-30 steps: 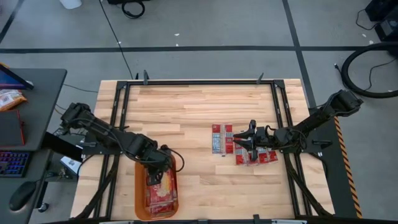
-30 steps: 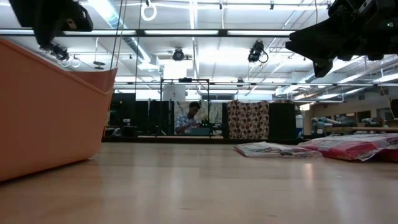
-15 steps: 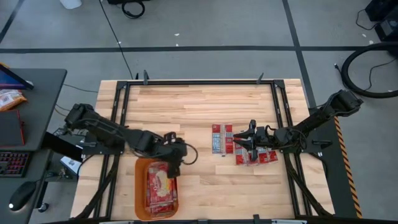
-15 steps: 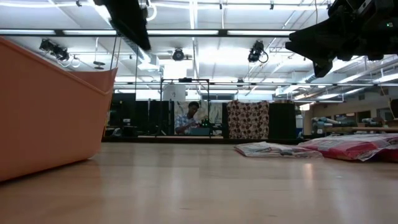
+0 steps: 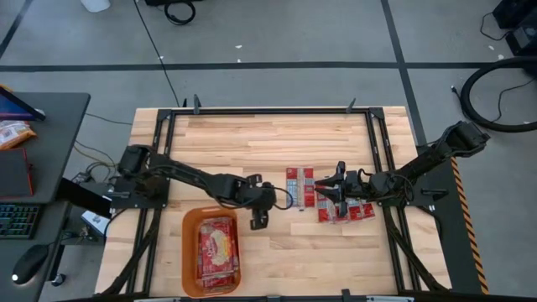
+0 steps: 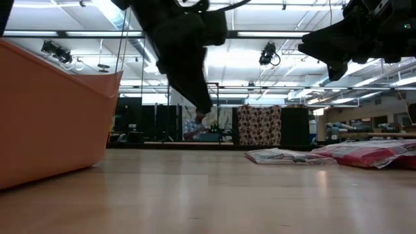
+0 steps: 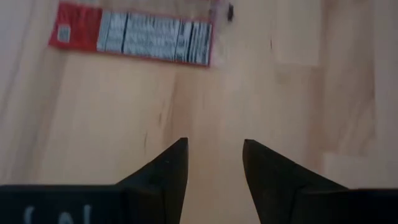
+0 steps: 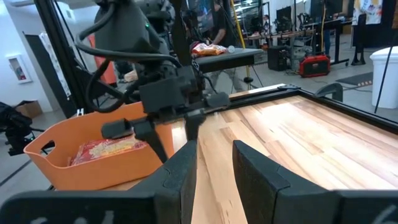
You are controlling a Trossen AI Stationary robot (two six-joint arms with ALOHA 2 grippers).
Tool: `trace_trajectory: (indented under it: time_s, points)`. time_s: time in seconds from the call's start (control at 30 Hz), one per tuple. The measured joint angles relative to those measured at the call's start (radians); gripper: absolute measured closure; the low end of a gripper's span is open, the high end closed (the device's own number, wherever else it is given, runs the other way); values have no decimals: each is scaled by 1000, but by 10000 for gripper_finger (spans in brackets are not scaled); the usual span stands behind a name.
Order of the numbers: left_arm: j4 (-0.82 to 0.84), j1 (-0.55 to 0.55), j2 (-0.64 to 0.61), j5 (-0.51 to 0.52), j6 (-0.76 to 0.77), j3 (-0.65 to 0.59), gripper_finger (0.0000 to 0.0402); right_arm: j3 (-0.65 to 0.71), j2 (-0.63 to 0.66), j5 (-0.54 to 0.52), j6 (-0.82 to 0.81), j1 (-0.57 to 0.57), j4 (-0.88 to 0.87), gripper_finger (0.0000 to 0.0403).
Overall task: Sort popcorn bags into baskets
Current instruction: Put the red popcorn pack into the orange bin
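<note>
My left gripper (image 5: 259, 211) (image 7: 214, 155) is open and hangs over bare wood between the orange basket (image 5: 190, 252) and the loose popcorn bags. It holds nothing. In the low view it shows as a dark shape (image 6: 190, 62) well above the table. The basket holds red bags with a cream oval logo (image 5: 216, 250). A narrow bag with grey-white panels (image 5: 298, 186) (image 7: 134, 40) lies flat near the table's middle. Beside it, a small heap of red bags (image 5: 346, 210) (image 6: 370, 155) lies under my right gripper (image 5: 325, 190) (image 8: 214, 155), which is open and hovers above it.
The basket sits at the near edge, left of centre, its wall (image 6: 52, 117) tall in the low view. A black metal frame (image 5: 159, 134) rims the table. Bare wood lies across the far half. A person (image 6: 198, 123) stands far off in the room.
My left gripper has swung from above the basket toward the table's right and slightly toward the far edge. It now hangs over bare wood close to the narrow bag. In the low view it has come into the picture's middle. The bags in the basket lie uncovered.
</note>
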State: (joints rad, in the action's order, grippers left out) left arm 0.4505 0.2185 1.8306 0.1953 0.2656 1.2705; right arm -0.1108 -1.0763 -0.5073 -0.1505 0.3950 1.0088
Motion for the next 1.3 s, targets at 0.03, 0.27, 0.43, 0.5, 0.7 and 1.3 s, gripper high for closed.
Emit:
trace_trajectory:
  time_s: [0.03,0.27,0.43,0.5,0.7,1.3]
  points:
    - [-24,-5,9,7,-11,0,243,0,0,-1,3,0,0,293]
    - [-203,-4,84,113,-142,0,243,0,0,-26,16,0,0,293]
    - [-272,-2,150,134,-201,34,243,0,0,-25,16,0,1,293]
    - [-250,-6,180,130,-213,76,243,0,0,-25,16,0,-2,293]
    - [-193,-11,284,128,-295,221,243,0,0,-25,16,0,-1,293]
    - [-16,74,108,360,-412,153,285,-557,-104,-280,-426,141,-1291,306]
